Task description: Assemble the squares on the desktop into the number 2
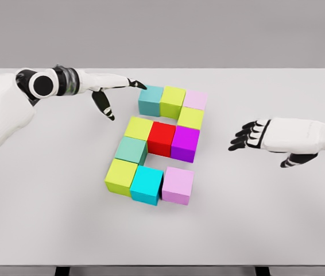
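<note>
The colored cubes (pixel 161 144) sit grouped mid-table (pixel 277 230), packed into a blocky 2 shape. The left hand (pixel 113 89) reaches toward the teal cube (pixel 150 99) at the top-left corner, fingers extended, holding nothing. The right hand (pixel 266 138) hovers right of the group, fingers spread, empty

No readable text, labels, brands or numbers appear anywhere; the coloured blocks (pixel 158 144) carry no markings.
</note>
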Robot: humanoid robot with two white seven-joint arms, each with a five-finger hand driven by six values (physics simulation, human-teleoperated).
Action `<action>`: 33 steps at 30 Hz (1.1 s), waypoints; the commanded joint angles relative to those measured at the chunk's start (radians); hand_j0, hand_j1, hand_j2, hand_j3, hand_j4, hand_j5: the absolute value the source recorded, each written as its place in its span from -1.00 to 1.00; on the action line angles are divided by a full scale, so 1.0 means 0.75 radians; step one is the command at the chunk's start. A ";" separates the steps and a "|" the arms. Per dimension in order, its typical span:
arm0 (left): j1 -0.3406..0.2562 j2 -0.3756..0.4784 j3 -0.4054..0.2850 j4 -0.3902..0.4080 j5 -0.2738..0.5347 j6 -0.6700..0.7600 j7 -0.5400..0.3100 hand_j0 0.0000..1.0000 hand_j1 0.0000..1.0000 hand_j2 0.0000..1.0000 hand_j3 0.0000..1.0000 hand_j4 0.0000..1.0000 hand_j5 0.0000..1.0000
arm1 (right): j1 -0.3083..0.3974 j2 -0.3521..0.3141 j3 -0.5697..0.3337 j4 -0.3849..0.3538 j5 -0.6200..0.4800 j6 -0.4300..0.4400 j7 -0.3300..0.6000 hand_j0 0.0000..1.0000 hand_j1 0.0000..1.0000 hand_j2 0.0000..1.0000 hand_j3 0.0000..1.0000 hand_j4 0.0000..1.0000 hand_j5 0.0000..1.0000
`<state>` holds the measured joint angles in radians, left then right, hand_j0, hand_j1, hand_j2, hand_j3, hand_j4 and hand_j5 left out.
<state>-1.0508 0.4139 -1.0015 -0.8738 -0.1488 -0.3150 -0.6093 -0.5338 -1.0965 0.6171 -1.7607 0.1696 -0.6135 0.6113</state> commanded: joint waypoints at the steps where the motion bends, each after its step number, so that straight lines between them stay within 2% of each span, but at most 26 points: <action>1: 0.000 -0.002 0.000 -0.003 0.006 0.001 0.000 1.00 1.00 1.00 1.00 1.00 1.00 | 0.000 -0.004 0.063 -0.002 -0.007 0.004 -0.001 1.00 1.00 1.00 1.00 1.00 1.00; 8: -0.027 0.035 0.012 -0.017 0.010 -0.018 0.002 1.00 1.00 1.00 1.00 1.00 1.00 | 0.000 -0.002 0.116 -0.002 -0.007 0.004 -0.001 1.00 1.00 1.00 1.00 1.00 1.00; 10: -0.037 0.096 0.012 -0.050 0.016 -0.034 0.002 1.00 1.00 1.00 1.00 1.00 1.00 | -0.002 0.014 0.138 -0.002 -0.005 0.004 -0.001 1.00 1.00 1.00 1.00 1.00 1.00; 13: -0.025 0.283 0.014 -0.177 0.020 -0.165 0.002 1.00 1.00 1.00 1.00 1.00 1.00 | -0.002 0.053 0.163 -0.002 -0.003 0.004 -0.001 1.00 1.00 1.00 1.00 1.00 1.00; 15: -0.020 0.324 0.014 -0.201 0.020 -0.216 0.002 1.00 1.00 1.00 1.00 1.00 1.00 | -0.006 0.065 0.165 -0.002 -0.003 0.004 -0.001 1.00 1.00 1.00 1.00 1.00 1.00; 22: -0.002 0.319 0.014 -0.191 0.020 -0.222 0.002 1.00 1.00 1.00 1.00 1.00 1.00 | -0.025 0.155 0.198 0.000 0.009 0.004 -0.001 1.00 1.00 1.00 1.00 1.00 1.00; 33: -0.004 0.326 0.014 -0.185 0.018 -0.220 0.002 1.00 1.00 1.00 1.00 1.00 1.00 | -0.067 0.202 0.196 0.000 0.115 0.004 -0.001 1.00 1.00 1.00 1.00 1.00 1.00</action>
<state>-1.0538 0.6562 -0.9924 -1.0132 -0.1397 -0.4822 -0.6078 -0.5844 -0.9520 0.7639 -1.7605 0.2495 -0.6134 0.6112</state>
